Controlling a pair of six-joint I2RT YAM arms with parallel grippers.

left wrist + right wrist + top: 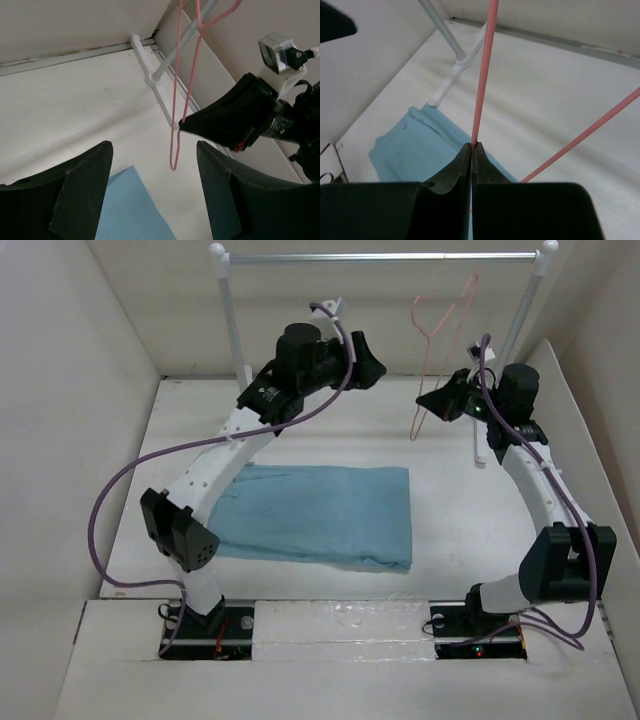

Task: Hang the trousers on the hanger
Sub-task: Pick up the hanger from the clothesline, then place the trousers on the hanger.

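The light blue trousers (318,514) lie folded flat on the table in the middle; they also show in the left wrist view (127,212) and the right wrist view (415,147). The thin pink-red hanger (436,350) hangs down from near the rail at the back right. My right gripper (424,400) is shut on the hanger's wire (482,85), pinching it between the fingertips (472,146). My left gripper (380,368) is open and empty, raised above the table left of the hanger (176,115), facing the right gripper (240,117).
A silver rail (380,257) on white-knobbed posts (228,310) stands along the back. Its white foot (160,90) lies on the table near the back right wall. White walls close in on left, right and back.
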